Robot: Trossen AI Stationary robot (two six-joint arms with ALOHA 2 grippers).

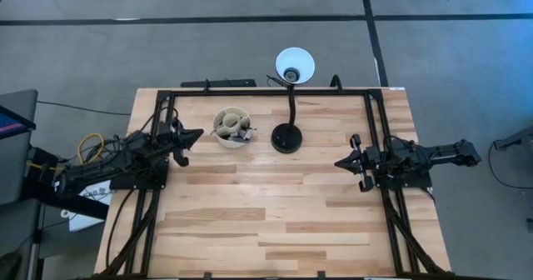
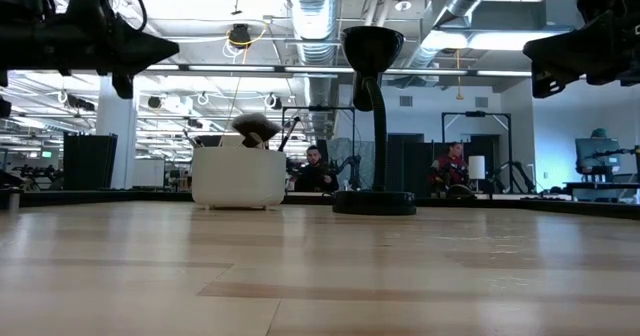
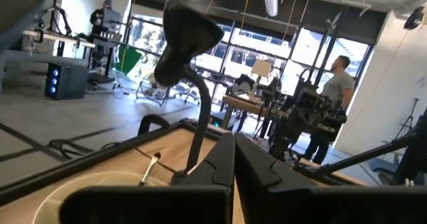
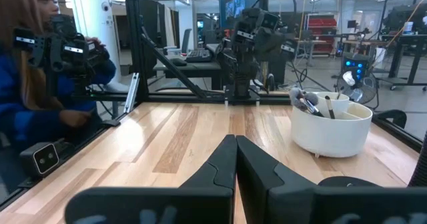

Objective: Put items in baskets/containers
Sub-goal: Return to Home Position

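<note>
The cream cup (image 1: 231, 127) stands on the table's far left part, with the makeup brushes (image 1: 240, 132) standing in it, handles and bristle tips poking over the rim. It shows in the low view as the cup (image 2: 239, 178) with a dark brush tuft (image 2: 256, 127) above, and in the right wrist view as the cup (image 4: 331, 125). My left gripper (image 1: 198, 134) hovers shut just left of the cup, above the table. My right gripper (image 1: 338, 162) hovers shut at the right side, well away from it. Both are empty.
A black desk lamp stands with its base (image 1: 286, 138) right of the cup, its white shade (image 1: 295, 64) past the far edge. A black frame (image 1: 266, 92) borders the table. Bare wood (image 1: 266, 222) fills the middle and near part. People show in the room beyond.
</note>
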